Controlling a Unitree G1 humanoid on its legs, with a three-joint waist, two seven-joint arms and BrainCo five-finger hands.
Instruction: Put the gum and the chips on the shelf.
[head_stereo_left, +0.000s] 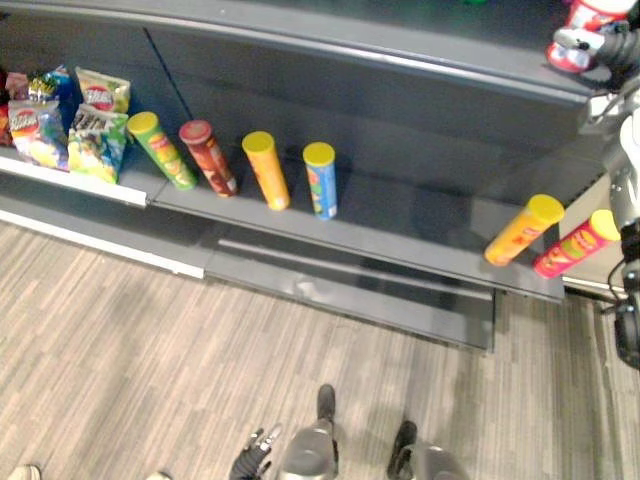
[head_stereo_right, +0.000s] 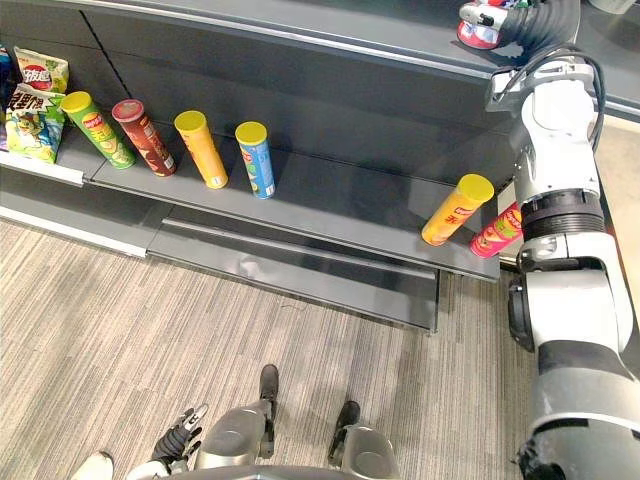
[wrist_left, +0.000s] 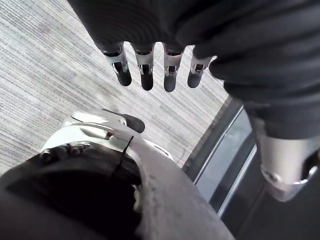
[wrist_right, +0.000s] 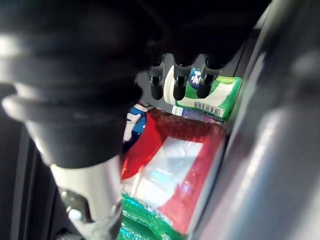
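We see a dark grey metal shelf unit (head_stereo_left: 400, 215) running across the far side of a grey wood-grain floor (head_stereo_left: 150, 340). At the far left of its lower shelf sit several colourful foil chip bags (head_stereo_left: 97, 140). To their right four cardboard chip tubes stand in a row, apart from one another: a green tube (head_stereo_left: 162, 152), a dark red tube (head_stereo_left: 209, 159), a yellow tube (head_stereo_left: 266, 171) and a blue tube with a yellow lid (head_stereo_left: 321, 182). A bare stretch of shelf follows. At the right end an orange tube (head_stereo_left: 522, 232) and a pink tube with a yellow lid (head_stereo_left: 576, 244) stand just beside each other near the front edge.

The right arm reaches up past those two tubes to the upper shelf (head_stereo_right: 300, 15) at the far right. There the right hand (head_stereo_left: 588, 42) lies over a red and white glossy pack (wrist_right: 175, 165). In the right wrist view the pack sits between the fingers (wrist_right: 177, 82) and the thumb, and the hand is spread open. Past the fingertips lies a green pack with a barcode (wrist_right: 220, 97), touching or just beside the red one; we cannot tell which. Whether the red pack is gum or chips we cannot tell.

The left hand (head_stereo_left: 252, 462) hangs low on the near side over the floor, well apart from the shelf, its fingers (wrist_left: 145, 70) straight and holding nothing.
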